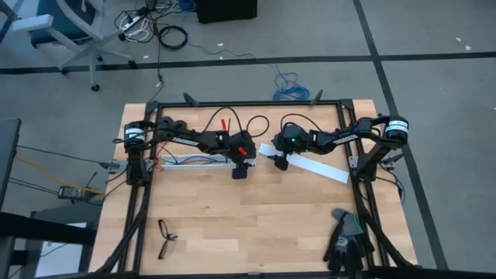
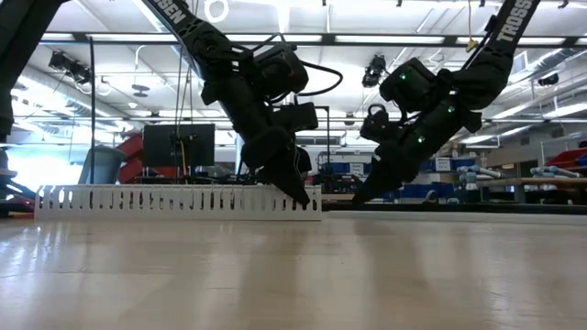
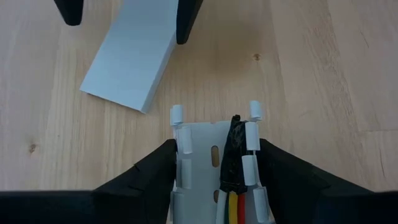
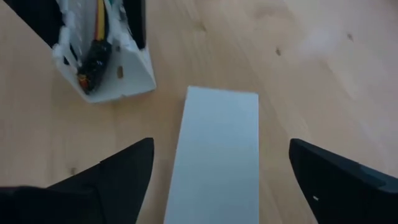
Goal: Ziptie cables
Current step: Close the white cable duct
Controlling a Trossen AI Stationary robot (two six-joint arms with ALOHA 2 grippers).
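Dark fingers of my left gripper sit closest to the lens, pressed against both side walls of the white slotted strip at its end, clamping it. The cables lie inside that strip's channel, with yellow and red wires showing and something black around the end of the bundle; I cannot tell what it is.

From above, the slotted strip lies toward 10 o'clock from the middle of the wooden table. The cables run along it and my left gripper is at its 3 o'clock end.

Just beside that end, toward 2 o'clock from the table's middle, a flat white strip lies at a slant. My right gripper hangs over its near end with fingers spread wide on either side, gripping nothing.

Black eyeglasses lie at 8 o'clock. Dark gloves lie at 4 o'clock.
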